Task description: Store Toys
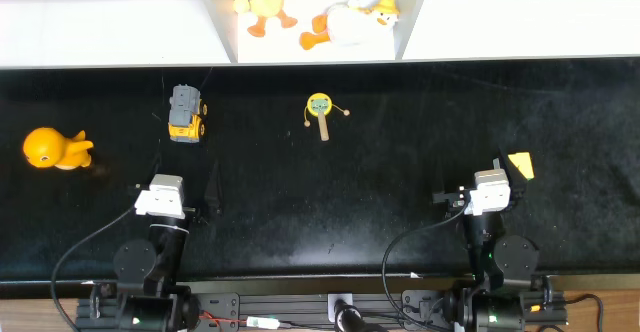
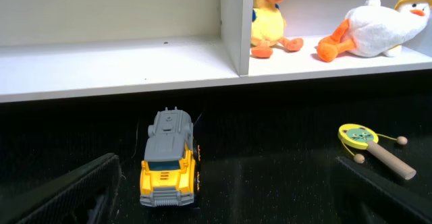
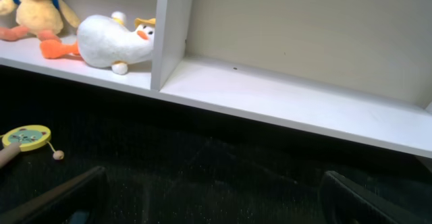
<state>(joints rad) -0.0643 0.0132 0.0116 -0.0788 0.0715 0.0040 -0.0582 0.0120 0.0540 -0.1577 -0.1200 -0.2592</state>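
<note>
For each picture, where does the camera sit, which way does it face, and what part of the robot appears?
Top view: fixed above the black table, looking straight down; left arm and right arm rise from the bottom edge.
Left wrist view: on the left wrist, low, facing the white shelf past the toy truck; its open fingers show.
Right wrist view: on the right wrist, facing the shelf; its open fingers show.
Both wrist views share the white plush duck and the rattle.

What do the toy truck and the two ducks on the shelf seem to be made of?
Toy truck: likely hard plastic, smooth grey and yellow moulded parts. Yellow duck and white duck: apparently plush fabric, soft fuzzy outlines.
</note>
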